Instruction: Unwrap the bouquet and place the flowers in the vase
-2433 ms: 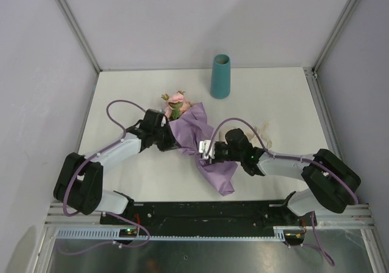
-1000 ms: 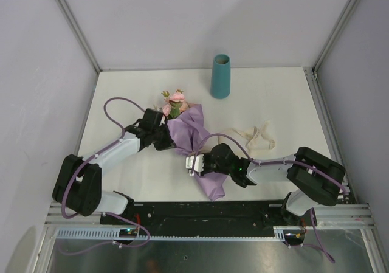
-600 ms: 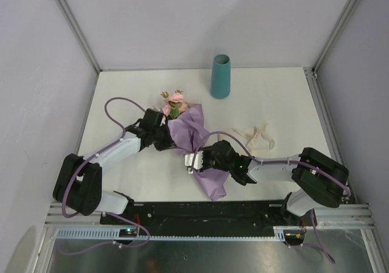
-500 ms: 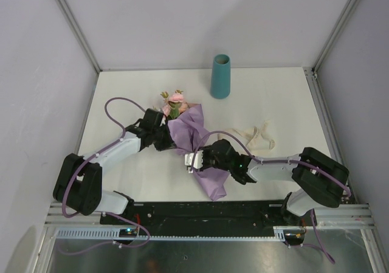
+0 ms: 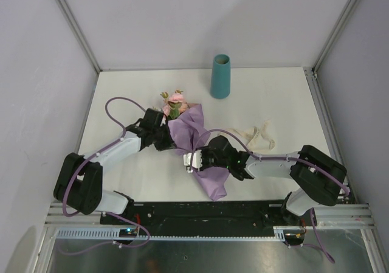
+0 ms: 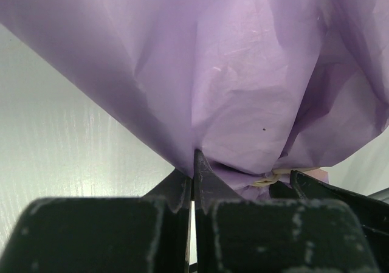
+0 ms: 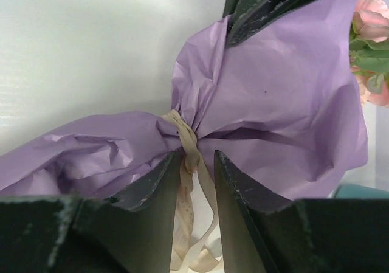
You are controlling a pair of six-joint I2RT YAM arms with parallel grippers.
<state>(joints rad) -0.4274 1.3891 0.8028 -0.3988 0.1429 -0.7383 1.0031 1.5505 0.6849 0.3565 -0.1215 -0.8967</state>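
Observation:
The bouquet (image 5: 193,133) lies mid-table, lilac paper with pink flowers (image 5: 175,101) poking out at its far end. A cream ribbon (image 7: 187,144) still cinches its waist. My left gripper (image 5: 169,140) is shut on a fold of the paper (image 6: 243,72), fingers (image 6: 203,179) pressed together. My right gripper (image 7: 198,158) stands partly open astride the ribbon's knot and tails; the left finger touches the ribbon, with a gap at the right finger. From above, it (image 5: 197,162) sits over the bouquet's waist. The teal vase (image 5: 220,76) stands upright at the back.
A loose cream ribbon (image 5: 256,137) lies on the table right of the bouquet. The paper's crumpled tail (image 5: 213,185) reaches toward the near edge. Metal frame posts rise at the table's back corners.
The right arm has crept slightly left and forward at the bouquet's waist, and its jaws have widened a little. The left gripper and the bouquet have held still.

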